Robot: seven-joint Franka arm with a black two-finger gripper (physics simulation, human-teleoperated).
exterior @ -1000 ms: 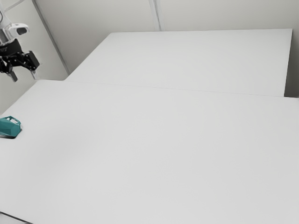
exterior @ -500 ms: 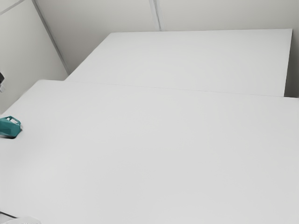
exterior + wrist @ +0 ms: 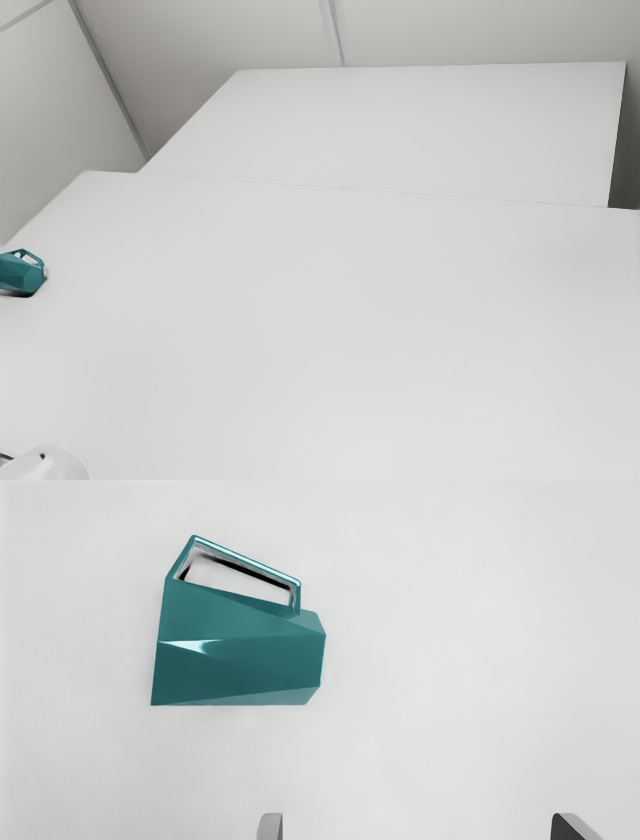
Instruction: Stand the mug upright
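Mug, wrist view: teal, faceted mug [image 3: 240, 650] is seen lying on its side on the white table [image 3: 465, 645]. Not upright. One end is wider than the other; the narrower end is pointed toward the side where the farther finger is seen.
Handle: angular loop handle [image 3: 247, 560] is stuck out from one side of the body, and the white tabletop is seen through it. A bright glint is caught on one facet of the body.
Gripper: released. Fingers [image 3: 270, 827] of the gripper [image 3: 417, 816] are parted widely, and nothing is held between them.
Mug to gripper: mug is placed out beyond the fingertips, apart from both, and off toward one finger rather than centred on the gap. The handle is set on the side of the body facing away from the fingertips.
Mug, exterior view: mug is seen at the exterior view's left edge, partly cut off by it. It is tipped over on the table near the far left edge of the top, with the handle seen along its upper side and a dark shadow under it.
Lower left corner: a smooth, white, rounded part [image 3: 48, 468] is seen, cut off by the frame; which part of the arm, if any, cannot be told.
Background: a second white surface [image 3: 400, 130] is seen beyond the table, with pale walls [image 3: 220, 30] behind.
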